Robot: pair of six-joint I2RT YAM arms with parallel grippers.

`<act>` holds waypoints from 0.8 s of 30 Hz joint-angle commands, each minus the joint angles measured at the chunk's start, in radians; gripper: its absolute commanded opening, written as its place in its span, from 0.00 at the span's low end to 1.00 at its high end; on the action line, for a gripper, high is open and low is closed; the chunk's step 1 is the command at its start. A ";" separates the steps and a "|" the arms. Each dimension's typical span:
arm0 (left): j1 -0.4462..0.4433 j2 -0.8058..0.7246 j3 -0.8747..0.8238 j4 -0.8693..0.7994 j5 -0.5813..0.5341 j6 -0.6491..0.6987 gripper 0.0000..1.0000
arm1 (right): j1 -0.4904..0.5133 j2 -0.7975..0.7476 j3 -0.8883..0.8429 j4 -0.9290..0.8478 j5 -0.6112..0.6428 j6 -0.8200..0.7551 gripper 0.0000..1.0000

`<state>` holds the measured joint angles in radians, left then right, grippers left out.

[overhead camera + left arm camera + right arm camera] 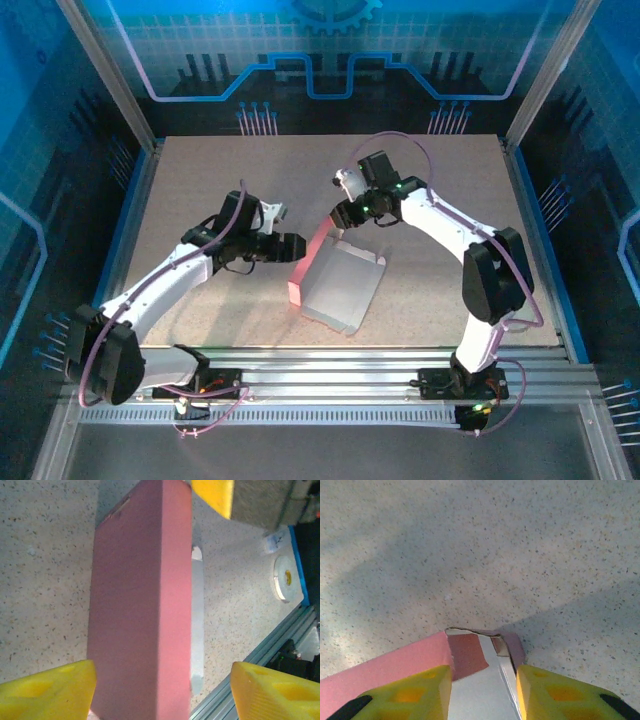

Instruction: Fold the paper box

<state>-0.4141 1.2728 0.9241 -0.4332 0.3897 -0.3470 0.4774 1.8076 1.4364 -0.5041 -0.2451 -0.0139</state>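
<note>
Paper box (pixel 338 285) of thin pink cardboard, part folded, at the middle of the speckled counter (pixel 200 180). In the top view its long axis runs from just above the centre of the frame down and slightly left. One pink wall stands up along its left side, and the pale inner panel lies flat to the right of it.

The left hand (pixel 293 246) sits just left of the upright wall. In the left wrist view this hand (pixel 162 685) is spread wide, with yellow fingers (pixel 50 690) in both lower corners. The pink wall (pixel 140 610) runs top to bottom between them, and its lower end is cut off by the frame. Whether either finger touches the wall is hard to tell.

The right hand (pixel 343 215) is at the box's far end. In the right wrist view it (pixel 482 680) is partly open, straddling the box's corner (pixel 470 652), where pink wall, a small flap and pale inner side meet. It does not clamp them.

A blurred round white object (pixel 285 577) lies near the metal rail (pixel 260 655).
</note>
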 commanded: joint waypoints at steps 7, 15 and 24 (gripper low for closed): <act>-0.065 -0.042 -0.065 -0.030 -0.106 -0.051 0.72 | -0.019 0.053 0.062 -0.108 -0.041 -0.089 0.40; -0.076 -0.043 -0.051 -0.034 -0.110 -0.054 0.72 | -0.020 0.031 0.090 -0.121 -0.025 -0.096 0.39; -0.107 -0.039 -0.039 -0.027 -0.126 -0.057 0.73 | -0.036 0.012 0.153 -0.183 -0.052 -0.129 0.40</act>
<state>-0.5121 1.2526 0.8669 -0.4480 0.2806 -0.3943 0.4603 1.8366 1.5349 -0.6315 -0.2775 -0.1043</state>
